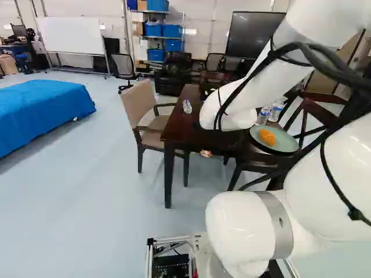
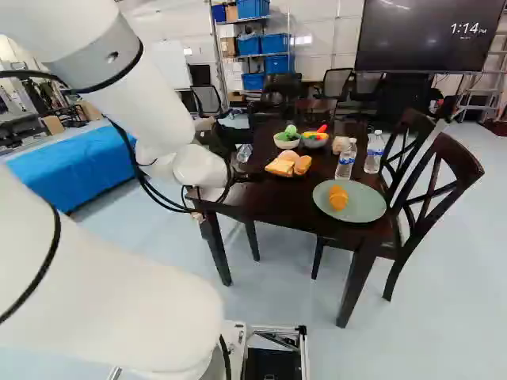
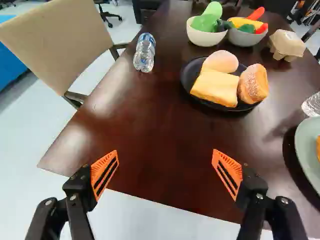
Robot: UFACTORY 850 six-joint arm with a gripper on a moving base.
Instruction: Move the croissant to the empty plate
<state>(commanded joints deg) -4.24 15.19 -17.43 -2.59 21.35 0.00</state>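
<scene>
An orange-brown piece that looks like the croissant (image 2: 338, 197) lies on the pale green plate (image 2: 366, 207); the left base view shows the croissant (image 1: 267, 136) there too. A black plate (image 3: 186, 80) holds a bread slice (image 3: 216, 88), a pinkish bun (image 3: 221, 61) and a sugared roll (image 3: 253, 84). Neither visible plate is bare. My gripper (image 2: 244, 177), partly hidden by the arm and cables, is over the table's near left part in the right base view. In the wrist view the gripper (image 3: 165, 152) stands wide open, nothing between its fingers, black plate ahead, green plate off to one side.
On the dark table (image 3: 150, 120) stand two bowls of toy vegetables (image 3: 207, 35), a lying bottle (image 3: 145, 52), two upright bottles (image 2: 346, 161) and a small beige carton (image 3: 287, 44). A beige armchair (image 1: 141, 104) and dark wooden chairs (image 2: 436, 190) flank the table.
</scene>
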